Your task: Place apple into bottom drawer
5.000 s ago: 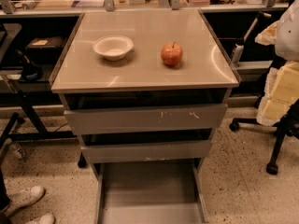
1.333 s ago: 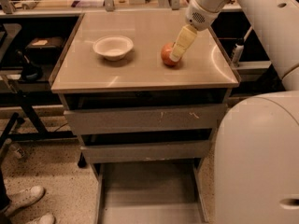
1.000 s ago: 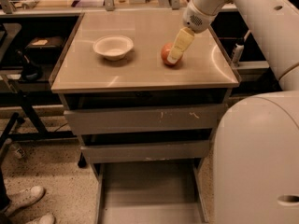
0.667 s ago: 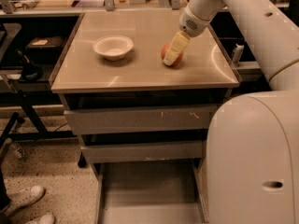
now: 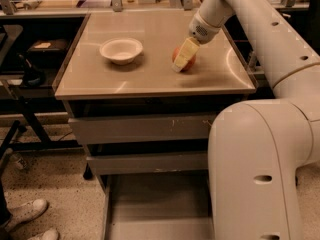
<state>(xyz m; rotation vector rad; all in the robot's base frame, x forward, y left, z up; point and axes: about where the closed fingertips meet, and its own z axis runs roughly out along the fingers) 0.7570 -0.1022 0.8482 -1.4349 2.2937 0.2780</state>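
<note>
The apple (image 5: 192, 61), small and red-orange, sits on the tan cabinet top (image 5: 150, 26), right of centre. My gripper (image 5: 181, 63) is down at the apple, with its pale yellow tip lying across the apple's front and hiding most of it. The bottom drawer (image 5: 160, 204) is pulled out low at the front, showing a plain grey floor. My arm's big link hides the drawer's right side.
A white bowl (image 5: 121, 50) stands on the top, left of the apple. Two shallower grey drawers (image 5: 145, 129) sit slightly open above the bottom one. My bulky arm link (image 5: 255, 174) fills the lower right. A person's shoes (image 5: 30, 211) are at the lower left.
The gripper has come down and slightly left onto the apple, covering more of it. The apple and bowl have not moved.
</note>
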